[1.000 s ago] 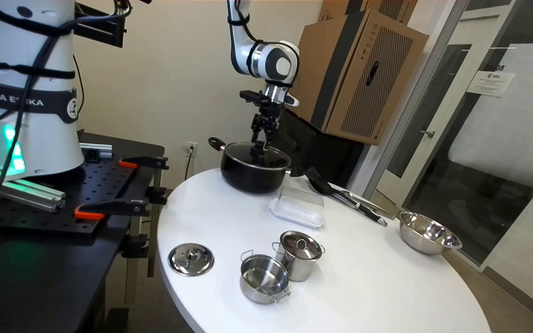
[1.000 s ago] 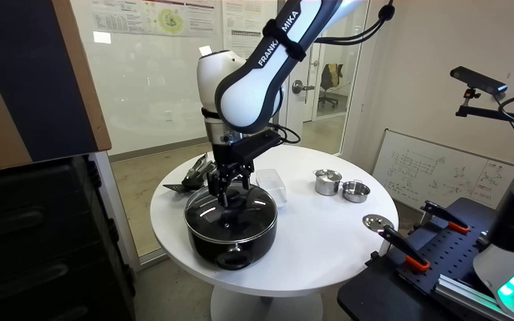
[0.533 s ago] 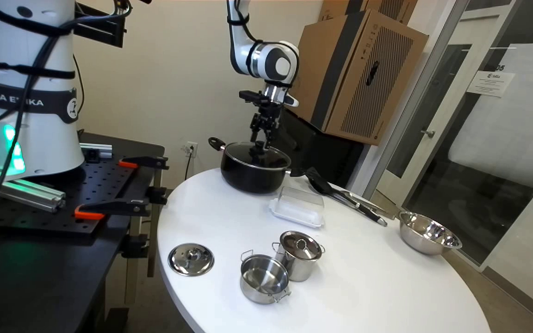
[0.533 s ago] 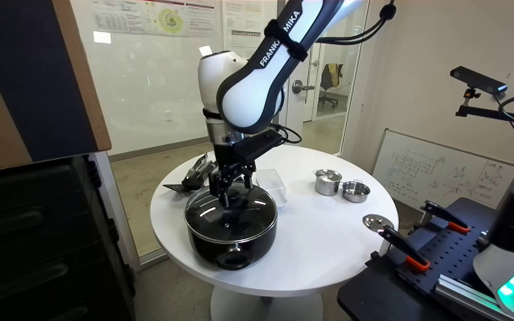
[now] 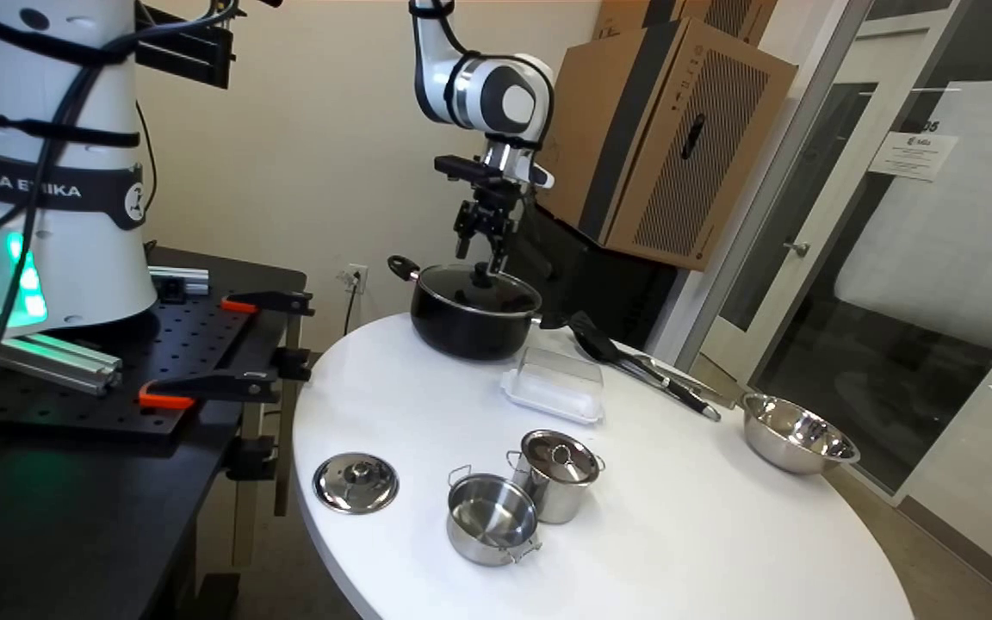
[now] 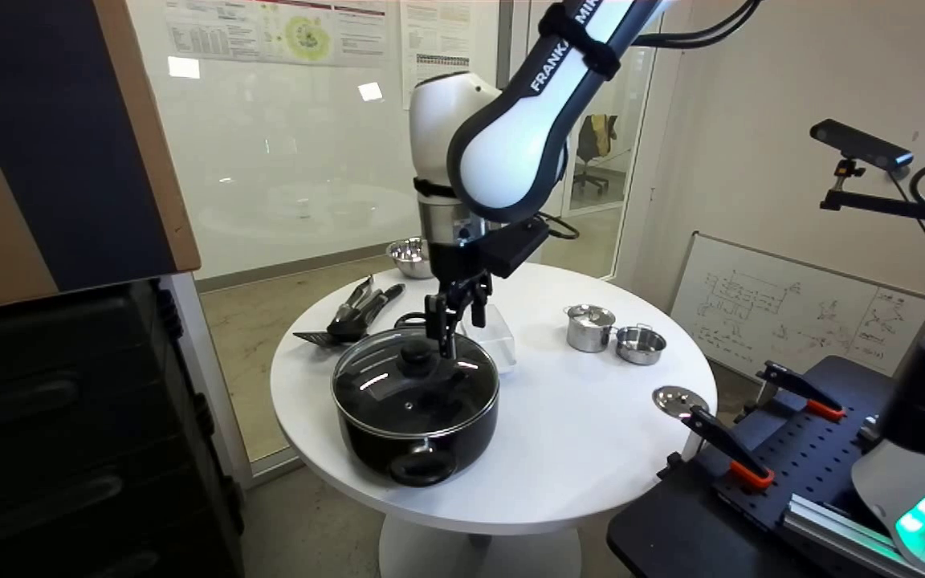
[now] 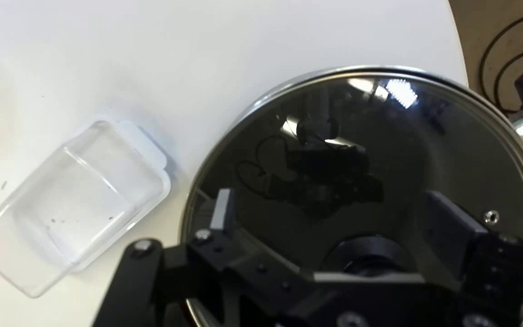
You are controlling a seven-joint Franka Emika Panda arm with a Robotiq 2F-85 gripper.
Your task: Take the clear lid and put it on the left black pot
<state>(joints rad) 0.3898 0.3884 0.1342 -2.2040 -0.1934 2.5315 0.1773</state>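
The clear lid [image 5: 446,286] lies flat on the black pot [image 5: 466,336] at the table's far side; both also show in an exterior view, lid [image 6: 378,401] and pot [image 6: 462,449]. The lid's dark knob [image 6: 418,356] stands free in its middle. My gripper [image 5: 479,257] is open and empty just above the lid, beside the knob, as an exterior view also shows [image 6: 462,335]. In the wrist view the fingers [image 7: 336,213] are wide apart over the lid's glass [image 7: 397,154]. The gripper's body partly hides the knob [image 7: 370,250] there.
A clear plastic box [image 5: 554,386] stands close to the pot. Black utensils [image 5: 634,366], a steel bowl [image 5: 797,435], two small steel pots [image 5: 492,519] [image 5: 558,482] and a small steel lid [image 5: 356,483] lie on the white table. A cardboard box [image 5: 668,146] stands behind the arm.
My gripper was around the lid's knob. It has moved up a little and sideways, off the knob. The lid and the pot have not moved.
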